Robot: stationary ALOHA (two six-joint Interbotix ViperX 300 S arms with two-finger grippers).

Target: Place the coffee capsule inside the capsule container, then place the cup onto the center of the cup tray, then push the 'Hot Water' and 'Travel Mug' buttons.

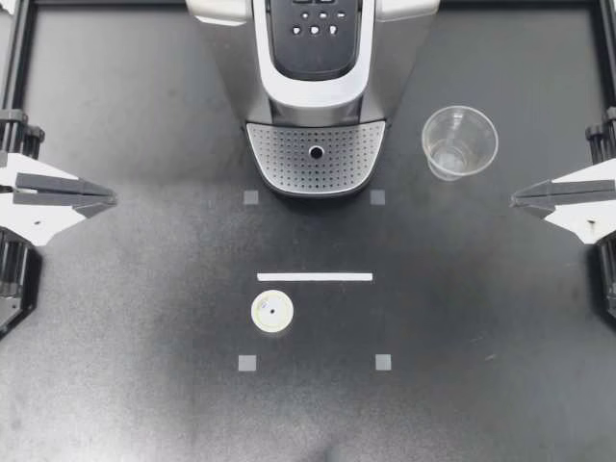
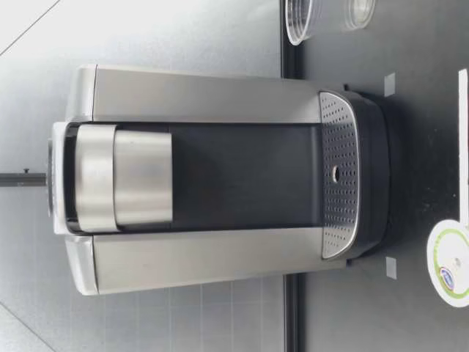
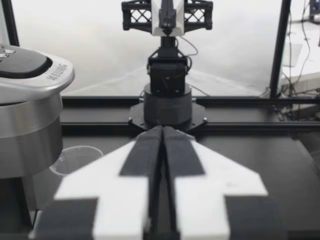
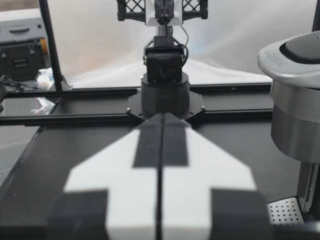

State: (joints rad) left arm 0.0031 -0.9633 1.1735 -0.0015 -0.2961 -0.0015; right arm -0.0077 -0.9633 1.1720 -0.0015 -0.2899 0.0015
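- Two grippers, both idle: the left gripper point(image 1: 112, 200) and the right gripper point(image 1: 515, 200) rest at opposite edges of the table. Each has its fingers pressed together on nothing, and both are well apart from every task object.
- One coffee capsule point(image 1: 272, 312) lies foil-side up on the table in front of the coffee machine point(image 1: 318, 96), just beyond the white strip point(image 1: 315, 276). Risk: it is low and round, so a pinch off its middle could skid it away or tip it.
- No open capsule container is visible, and the machine's head looks shut. Risk: carrying the capsule over before the head is opened would leave nowhere to drop it.
- One clear cup point(image 1: 459, 141) stands upright beside the machine on the right arm's side. Risk: its thin wall may buckle under a hard squeeze, and a glancing finger could topple it.
- The perforated cup tray point(image 1: 289, 154) is bare. Risk: its narrow shelf under the spout leaves little margin, so an off-centre release might catch the cup on the machine's front.
- Several buttons point(image 1: 315, 24) cluster closely on the head. Risk: closed fingertips could press a neighbouring button.
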